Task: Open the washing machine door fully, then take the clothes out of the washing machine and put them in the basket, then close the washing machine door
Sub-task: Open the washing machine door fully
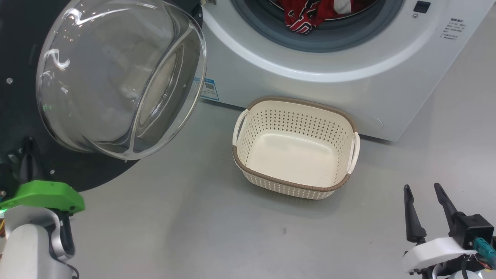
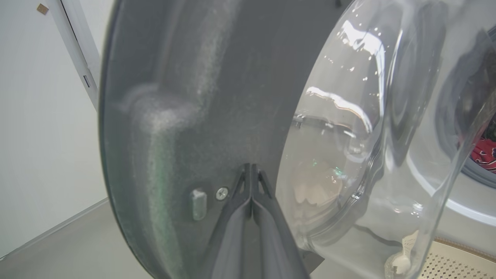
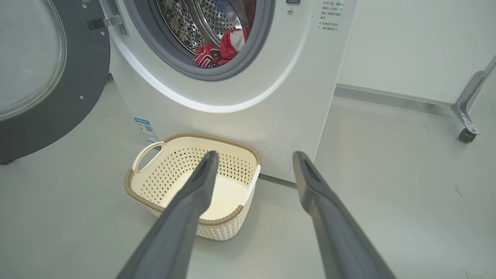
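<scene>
The white washing machine [image 1: 310,89] stands at the top of the head view with its round black door [image 1: 15,58] swung out to the left, glass bowl [image 1: 120,77] bulging toward me. Red clothes [image 1: 306,15] lie in the drum at the grey rim; the right wrist view also catches the clothes [image 3: 221,48]. On the floor before the machine sits the cream basket [image 1: 354,124], with nothing in it. My left gripper [image 2: 251,167] is shut, tips against the door's dark inner face [image 2: 193,97] beside a screw. My right gripper [image 1: 422,190] is open at the lower right, right of the basket [image 3: 217,221].
A blue label sticker [image 1: 207,88] marks the machine's lower left front. To the machine's right, grey floor [image 3: 387,174] runs to a white wall, where a metal frame leg on a caster [image 3: 467,131] stands. The door overhangs the floor left of the basket.
</scene>
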Robot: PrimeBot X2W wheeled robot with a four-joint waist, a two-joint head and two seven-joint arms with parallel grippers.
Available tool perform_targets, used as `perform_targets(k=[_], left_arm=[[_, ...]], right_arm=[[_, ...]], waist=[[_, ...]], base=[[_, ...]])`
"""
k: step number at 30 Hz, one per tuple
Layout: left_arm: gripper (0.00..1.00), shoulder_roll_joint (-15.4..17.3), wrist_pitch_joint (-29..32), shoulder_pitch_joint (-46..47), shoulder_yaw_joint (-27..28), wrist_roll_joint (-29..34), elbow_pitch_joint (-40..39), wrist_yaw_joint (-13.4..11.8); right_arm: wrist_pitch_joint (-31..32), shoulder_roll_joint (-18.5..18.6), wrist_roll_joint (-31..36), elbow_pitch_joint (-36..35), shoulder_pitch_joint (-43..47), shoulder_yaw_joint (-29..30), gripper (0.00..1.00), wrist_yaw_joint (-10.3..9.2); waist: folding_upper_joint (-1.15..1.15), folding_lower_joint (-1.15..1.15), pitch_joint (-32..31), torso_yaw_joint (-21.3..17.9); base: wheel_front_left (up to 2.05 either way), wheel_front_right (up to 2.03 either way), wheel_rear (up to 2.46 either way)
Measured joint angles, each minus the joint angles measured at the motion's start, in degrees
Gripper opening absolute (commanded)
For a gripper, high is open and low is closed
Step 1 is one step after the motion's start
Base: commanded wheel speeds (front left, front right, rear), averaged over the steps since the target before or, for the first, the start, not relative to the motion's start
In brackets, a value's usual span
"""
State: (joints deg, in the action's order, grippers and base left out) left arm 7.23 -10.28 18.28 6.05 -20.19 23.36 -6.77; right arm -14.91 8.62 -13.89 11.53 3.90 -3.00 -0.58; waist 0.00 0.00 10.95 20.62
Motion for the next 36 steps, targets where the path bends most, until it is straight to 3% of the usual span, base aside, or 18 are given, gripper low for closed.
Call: perform_targets(k=[7, 23, 35, 36], left_arm=[[0.0, -1.03, -1.9, -1.66, 0.04, 0.14, -0.01, -0.01], [0.0, -3.57, -2.99, -9.79, -6.35, 2.78, -5.66, 0.04], [0.0, -3.96, -3.41, -15.31, -12.34, 5.16, -10.31, 2.33], [0.04, -4.03, -3.41, -15.64, -12.74, 5.16, -10.5, 2.52]], right_arm=[[0.0, -0.27, 0.08, 0.33, -0.06, 0.0, 1.0, 0.18], [0.0, -1.09, 0.09, 1.25, -0.09, 0.29, 1.0, 0.51], [0.0, -1.74, 0.88, 1.8, -0.08, -1.33, 1.0, 1.19], [-0.01, -1.78, 0.96, 1.77, -0.08, -1.48, 1.0, 1.29]], waist=[[0.0, 0.0, -0.51, -0.83], [0.0, 0.0, -2.61, -1.29], [0.0, 0.0, -5.0, -2.96], [0.0, 0.0, -5.16, -3.22]], base=[[0.0, 0.0, 0.0], [0.0, 0.0, 0.0], [0.0, 0.0, 0.0], [0.0, 0.0, 0.0]])
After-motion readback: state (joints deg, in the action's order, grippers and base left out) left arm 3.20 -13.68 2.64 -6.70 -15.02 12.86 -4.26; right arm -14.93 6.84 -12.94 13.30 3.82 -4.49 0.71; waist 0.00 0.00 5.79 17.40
